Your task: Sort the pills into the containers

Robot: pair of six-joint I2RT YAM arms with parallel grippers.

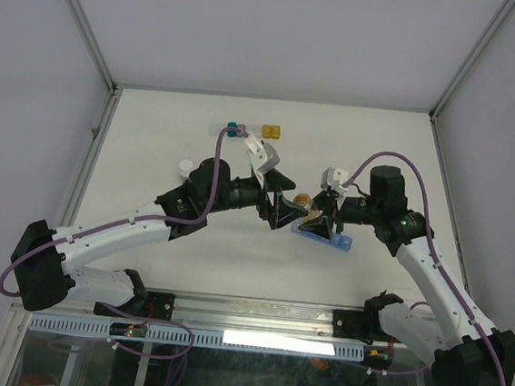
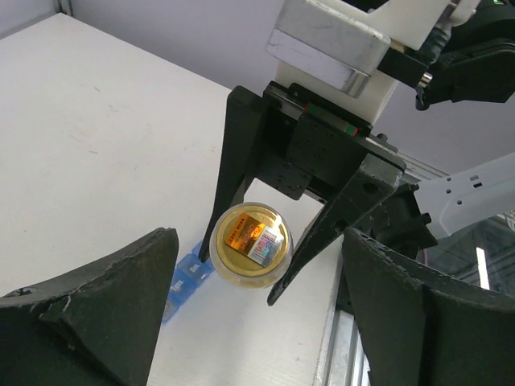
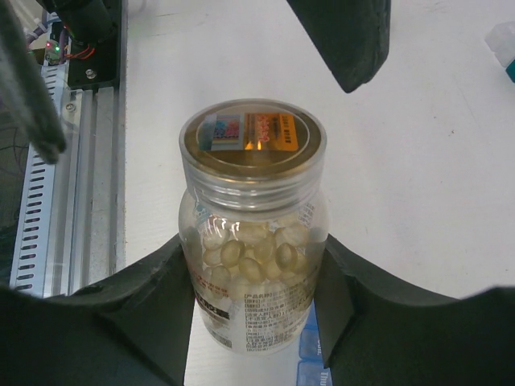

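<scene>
My right gripper (image 3: 255, 269) is shut on a clear bottle (image 3: 253, 241) and holds it above the table. Pale tan pills (image 3: 241, 256) show through its wall. A gold foil seal (image 3: 252, 133) covers its mouth; a clear cap is on it. The containers, a translucent blue strip (image 1: 326, 237), lie on the table right under the bottle, also seen as blue containers (image 3: 310, 358). My left gripper (image 2: 257, 330) faces the bottle's sealed top (image 2: 251, 244) from close up, open but closing, with the top between its fingers. From above, the left gripper (image 1: 274, 206) and right gripper (image 1: 316, 221) meet at mid-table.
A row of teal, grey and yellow cubes (image 1: 253, 130) sits at the back of the table. A small white round piece (image 1: 185, 165) lies left of my left arm. An aluminium rail (image 3: 76, 185) runs along the near edge.
</scene>
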